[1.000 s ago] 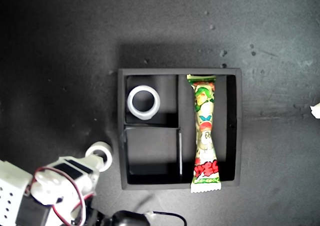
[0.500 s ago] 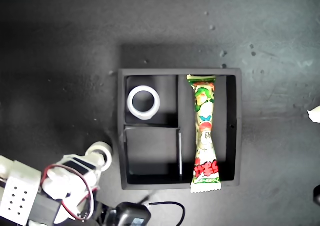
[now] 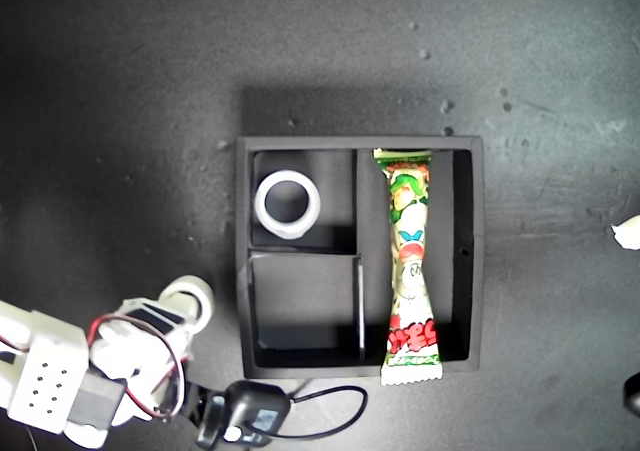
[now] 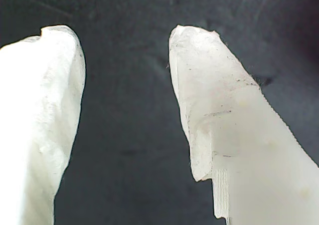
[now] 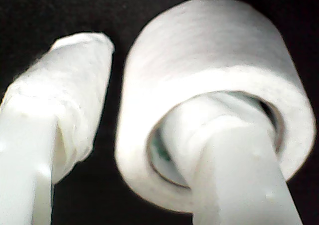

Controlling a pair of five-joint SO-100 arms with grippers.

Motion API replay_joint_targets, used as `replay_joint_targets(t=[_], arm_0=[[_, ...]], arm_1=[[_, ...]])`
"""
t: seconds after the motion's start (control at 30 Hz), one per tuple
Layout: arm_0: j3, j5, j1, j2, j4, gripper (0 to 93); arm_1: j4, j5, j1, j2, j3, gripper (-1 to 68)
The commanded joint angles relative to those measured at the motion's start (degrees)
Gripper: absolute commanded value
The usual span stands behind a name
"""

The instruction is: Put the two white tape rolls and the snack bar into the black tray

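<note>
The black tray (image 3: 242,261) lies mid-table in the exterior view. Its upper-left small compartment holds the larger white tape roll (image 3: 288,204), lying flat. The snack bar (image 3: 410,261) lies print side up in the long compartment, its lower end resting over the tray's wall. The smaller tape roll (image 3: 190,293) (image 5: 209,40) sits on the table just outside the tray's left wall. My second gripper (image 3: 183,309) (image 5: 134,85) is open around its wall: one finger goes through the greenish core, and the other stands outside with a narrow gap. My first gripper (image 4: 124,60) is open over bare dark table.
A black cable with a dark plug (image 3: 250,416) lies along the exterior view's bottom edge, beside the second arm. A small white object (image 3: 628,231) pokes in at the exterior view's right edge. The lower-left small compartment (image 3: 300,301) holds nothing.
The second arm has drawn back toward the exterior view's lower left, and the smaller tape roll has shifted slightly left with it. The cable has slid further into view.
</note>
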Motion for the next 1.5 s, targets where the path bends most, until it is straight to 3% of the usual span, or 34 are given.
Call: replay_joint_targets(t=[0.0, 0.17, 0.33, 0.5, 0.67, 1.1, 1.47], arm_0=[[3.6, -1.7, -1.8, 4.8, -1.8, 0.2], [1.1, 2.4, -3.7, 13.2, 6.0, 0.1], [-14.8, 13.9, -7.5, 13.2, 14.7, 0.1], [-47.3, 23.0, -9.8, -4.6, 27.1, 0.1], [-102.7, 25.3, -10.4, -38.4, 48.7, 0.1], [-96.6, 20.6, -10.2, -41.6, 48.5, 0.2], [-88.4, 19.6, -8.6, -35.7, 48.5, 12.9]], arm_1=[[0.0, 1.3, 1.3, 3.1, -1.1, 9.2], [2.4, 4.4, 3.5, 9.8, -1.1, 6.7], [3.2, 6.7, 4.1, 18.2, 3.1, 5.0], [-0.4, 8.3, 3.9, 22.2, 11.7, 4.7], [-4.0, 9.1, 2.3, 22.3, 16.2, 4.5], [-7.4, 9.5, 0.8, 22.4, 20.5, 3.6], [-7.8, 9.5, 0.8, 22.4, 20.9, 3.4]])
